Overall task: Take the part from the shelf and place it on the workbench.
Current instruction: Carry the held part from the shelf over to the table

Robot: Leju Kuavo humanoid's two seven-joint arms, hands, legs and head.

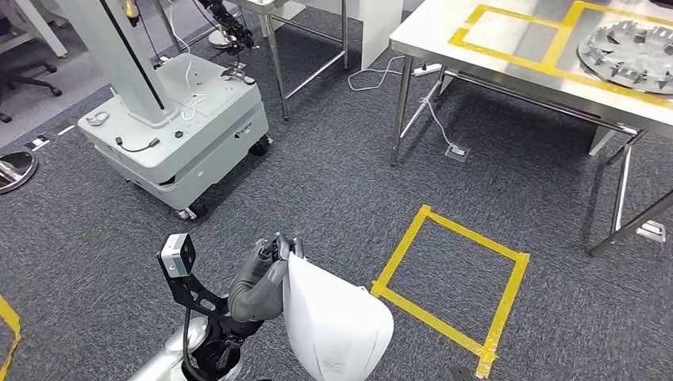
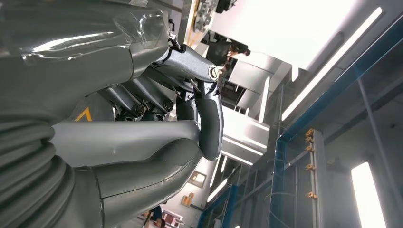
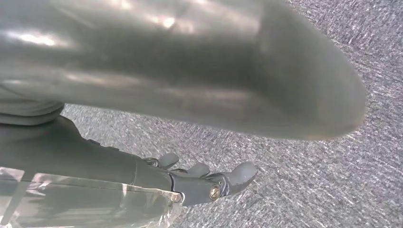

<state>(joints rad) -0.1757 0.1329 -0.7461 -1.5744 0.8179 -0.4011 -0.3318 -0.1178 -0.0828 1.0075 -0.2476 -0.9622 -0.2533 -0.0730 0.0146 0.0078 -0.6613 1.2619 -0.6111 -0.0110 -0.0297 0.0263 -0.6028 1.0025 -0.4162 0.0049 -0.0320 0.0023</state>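
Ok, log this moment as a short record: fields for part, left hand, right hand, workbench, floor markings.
part: white part, held up in front of the robot
left hand: left hand grips the part's upper edge
right hand: right hand, fingers extended over grey carpet, holding nothing
workbench: steel workbench ahead to the right, with yellow tape outlines and a silver wheel cover
floor markings: yellow tape square on the carpet

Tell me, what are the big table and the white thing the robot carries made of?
The table looks like brushed steel: silvery, dull shine, thin metal legs. The white part, held by the left hand, looks like smooth matte plastic, though painted metal is possible.
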